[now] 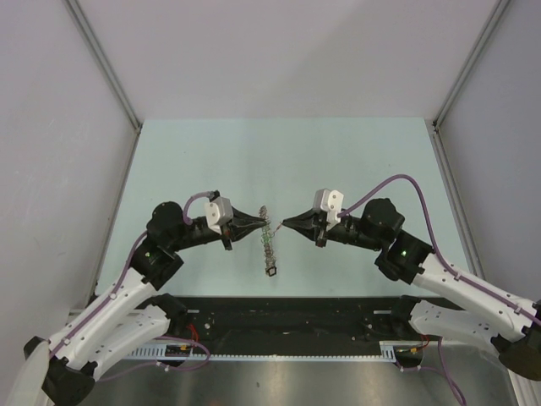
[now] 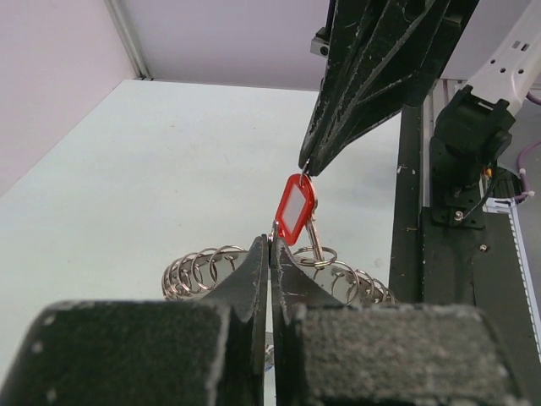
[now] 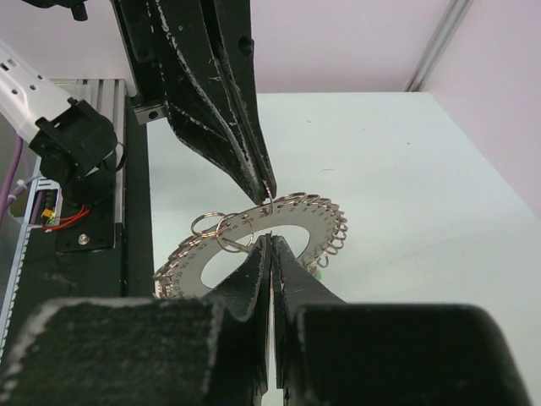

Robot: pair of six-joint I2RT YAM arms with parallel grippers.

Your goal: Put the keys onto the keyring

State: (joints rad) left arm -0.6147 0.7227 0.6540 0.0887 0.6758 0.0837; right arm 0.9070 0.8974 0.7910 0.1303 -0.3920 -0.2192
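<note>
Pale green table (image 1: 186, 169), grey walls (image 1: 254, 51) around. Mid-table, toward the near edge, the keyring (image 1: 269, 241) is held on edge, rim pinched in the closed left gripper (image 1: 256, 224). The right gripper (image 1: 287, 224), also closed, pinches the red key (image 2: 296, 207) tag just beside it. Likely trouble: crowded split rings (image 2: 203, 271) snagging the tag, or a thin pinch slipping. A black tag (image 1: 272, 271) dangles nearest.

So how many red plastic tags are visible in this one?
1. The red oval plastic tag hangs from the right hand's tip, close to the large grey metal ring of small silver loops. More could be hidden behind the hands.
</note>
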